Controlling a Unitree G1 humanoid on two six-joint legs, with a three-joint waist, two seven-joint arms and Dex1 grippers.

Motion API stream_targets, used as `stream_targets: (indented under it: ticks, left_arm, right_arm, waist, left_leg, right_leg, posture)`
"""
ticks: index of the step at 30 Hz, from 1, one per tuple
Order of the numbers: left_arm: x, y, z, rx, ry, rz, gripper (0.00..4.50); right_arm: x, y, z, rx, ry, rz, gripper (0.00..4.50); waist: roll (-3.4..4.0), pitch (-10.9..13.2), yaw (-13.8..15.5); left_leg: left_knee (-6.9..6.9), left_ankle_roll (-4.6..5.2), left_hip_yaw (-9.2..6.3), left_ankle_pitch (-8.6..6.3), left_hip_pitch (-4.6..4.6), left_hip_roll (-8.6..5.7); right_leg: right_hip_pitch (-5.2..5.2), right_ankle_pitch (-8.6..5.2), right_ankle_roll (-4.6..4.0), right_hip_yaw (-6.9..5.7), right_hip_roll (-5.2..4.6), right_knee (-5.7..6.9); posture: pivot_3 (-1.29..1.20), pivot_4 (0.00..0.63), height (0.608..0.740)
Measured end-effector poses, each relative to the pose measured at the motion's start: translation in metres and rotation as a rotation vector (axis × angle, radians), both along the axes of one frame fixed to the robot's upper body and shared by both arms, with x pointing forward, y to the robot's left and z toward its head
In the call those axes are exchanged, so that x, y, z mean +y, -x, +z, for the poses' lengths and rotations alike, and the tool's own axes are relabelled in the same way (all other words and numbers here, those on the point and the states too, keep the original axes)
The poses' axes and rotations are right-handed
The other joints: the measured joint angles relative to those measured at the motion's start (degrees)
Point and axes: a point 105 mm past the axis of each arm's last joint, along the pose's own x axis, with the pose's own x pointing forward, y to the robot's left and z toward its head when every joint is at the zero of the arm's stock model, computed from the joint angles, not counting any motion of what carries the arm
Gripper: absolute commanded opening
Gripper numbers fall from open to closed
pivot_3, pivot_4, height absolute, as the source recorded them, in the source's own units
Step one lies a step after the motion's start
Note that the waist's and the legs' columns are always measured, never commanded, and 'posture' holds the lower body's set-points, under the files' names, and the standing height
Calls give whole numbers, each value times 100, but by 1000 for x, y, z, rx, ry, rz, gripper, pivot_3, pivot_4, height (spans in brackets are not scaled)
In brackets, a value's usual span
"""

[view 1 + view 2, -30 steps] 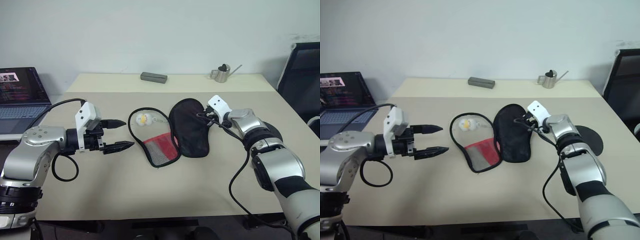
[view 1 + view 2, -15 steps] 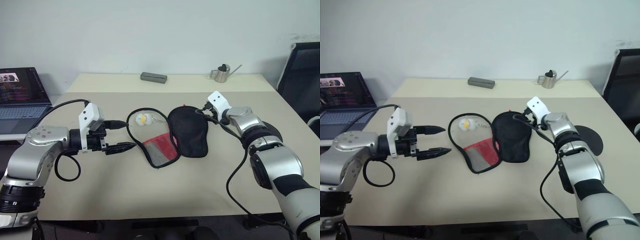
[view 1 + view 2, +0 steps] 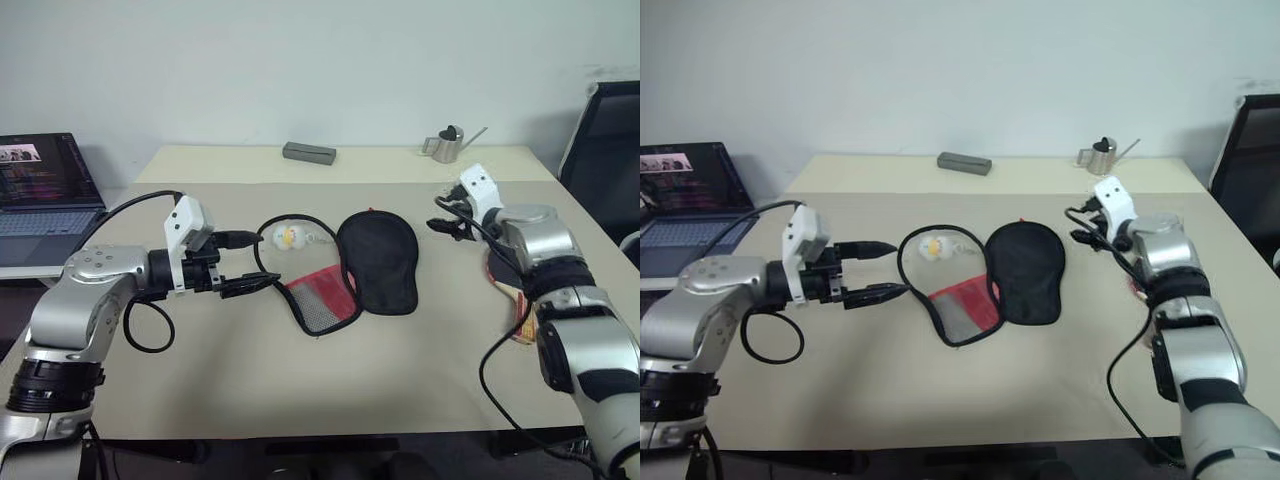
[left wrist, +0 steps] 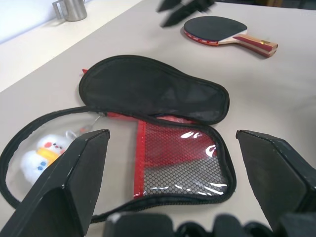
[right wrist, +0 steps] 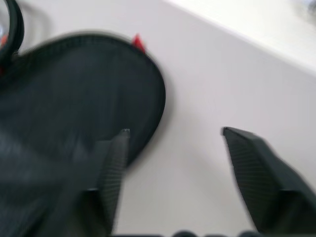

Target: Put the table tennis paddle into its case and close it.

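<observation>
My right gripper (image 5: pixel 173 163) hangs wide and empty beside the flopped-open black-and-red fabric case (image 4: pixel 153 106); I'd swing back for the black-faced wooden-handled paddle (image 4: pixel 224 32) behind it, left gripper (image 4: pixel 170 170) wide too.

case (image 3: pixel 345 265) mid-table, bare tabletop (image 3: pixel 300 380) in front

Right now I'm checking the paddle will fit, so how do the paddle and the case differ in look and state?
The table tennis paddle is a rigid flat bat with a light wooden handle; the case is soft fabric with a mesh pocket. The paddle lies whole by the right arm, outside the case; the case lies unzipped mid-table, its flap spread open. The case looks the larger. Both are paddle-shaped, black and red.
</observation>
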Motion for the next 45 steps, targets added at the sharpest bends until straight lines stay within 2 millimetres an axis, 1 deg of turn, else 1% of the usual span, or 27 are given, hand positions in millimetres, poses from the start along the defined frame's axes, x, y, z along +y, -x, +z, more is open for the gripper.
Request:
stream_targets:
  ticks: [1,3,4,9,11,14,17,20,23,27,31,33,36,40,44,45]
  left_arm:
    - [-3,0,0,-1,1,-12,4500]
    - [-9,-1,2,-10,6,-40,4500]
    - [-12,-3,3,-14,9,-54,4500]
    - [-24,-4,1,-4,8,-115,4500]
    - [-30,-5,1,-1,9,-150,4500]
    - [-39,-6,2,-9,3,-195,4500]
    - [-40,-8,1,-1,-3,-213,4500]
    - [-47,-9,-1,3,-5,-241,4500]
    - [-49,-8,-3,7,-12,-260,4500]
    - [-56,-5,-6,23,-13,-310,4500]
    - [-65,-4,5,4,-31,-382,4500]
    - [-68,-4,10,-6,-33,-402,4500]
    - [-73,-6,13,-3,-37,-431,4500]
    - [-77,-8,14,-9,-54,-457,4500]
    - [-79,-9,15,-26,-66,-470,4500]
    - [-79,-9,15,-26,-68,-471,4500]
  right_arm:
    - [-1,8,-6,22,-3,-10,4470]
    - [-3,22,-12,46,-19,-50,4470]
    - [-7,31,-12,45,-30,-101,4470]
    - [-26,61,-11,6,-76,-353,4470]
    - [-26,74,-20,11,-91,-438,4470]
    - [-28,94,-33,34,-99,-544,4470]
    - [-28,108,-36,23,-98,-615,4470]
    - [-35,118,-43,8,-87,-697,4470]
    - [-46,124,-48,-16,-75,-769,4470]
    - [-67,125,-49,-71,-64,-876,4470]
    - [-79,123,-63,-44,-70,-931,4470]
    - [-81,121,-68,-30,-80,-935,4470]
    - [-81,113,-68,-27,-102,-933,4470]
    - [-82,107,-70,-29,-111,-930,4470]
    - [-84,104,-72,-26,-110,-938,4470]
    - [-84,104,-72,-25,-108,-940,4300]
  waist:
    - [3,2,-1]
    - [7,5,2]
    - [9,6,2]
    - [13,9,5]
    - [13,12,21]
    - [31,32,23]
    - [36,37,4]
    - [35,40,5]
    - [36,50,0]
    - [35,86,1]
    - [35,126,-9]
    - [34,131,-19]
    - [23,137,-35]
    - [10,138,-38]
    - [3,137,-38]
    - [2,136,-36]
  left_leg:
    - [8,-2,-1,1,-14,0]
    - [9,-3,-2,2,-19,0]
    - [9,-2,-2,1,-21,0]
    - [10,-1,-2,0,-18,0]
    - [12,-1,-4,0,-21,-1]
    - [21,-1,0,0,-27,-13]
    - [21,0,2,0,-27,-11]
    - [23,-1,2,0,-27,-11]
    - [29,-1,12,0,-27,-14]
    - [53,-1,12,0,-28,-11]
    - [65,-1,15,0,-30,-11]
    - [66,-1,16,0,-30,-9]
    - [79,0,18,0,-29,-10]
    - [90,1,22,2,-17,-8]
    - [100,10,25,12,-12,-9]
    - [100,10,25,14,-12,-9]
  right_leg:
    - [-14,1,0,1,0,3]
    - [-16,1,0,0,-2,2]
    - [-16,1,0,1,-15,0]
    - [-15,-1,1,-5,-17,5]
    - [-15,-2,2,-7,-16,8]
    - [-20,-6,10,-4,-11,15]
    - [-26,-8,10,1,-8,23]
    - [-33,-18,8,1,-8,43]
    - [-46,-27,8,12,-9,75]
    - [-47,-48,20,6,-9,103]
    - [-46,-44,14,7,-7,109]
    - [-46,-38,4,8,-5,110]
    - [-40,-37,6,11,-3,110]
    - [-25,-47,36,16,-2,110]
    - [-16,-35,48,22,-3,110]
    - [-16,-33,49,22,-3,110]
  posture:
    - [0,150,740]
    - [0,150,740]
    - [0,150,740]
    - [0,150,740]
    - [0,150,740]
    - [0,150,740]
    - [0,150,740]
    - [0,150,740]
    - [0,150,740]
    - [0,150,740]
    - [0,150,740]
    - [0,150,740]
    - [0,150,740]
    - [0,150,740]
    - [0,150,740]
    - [0,150,740]
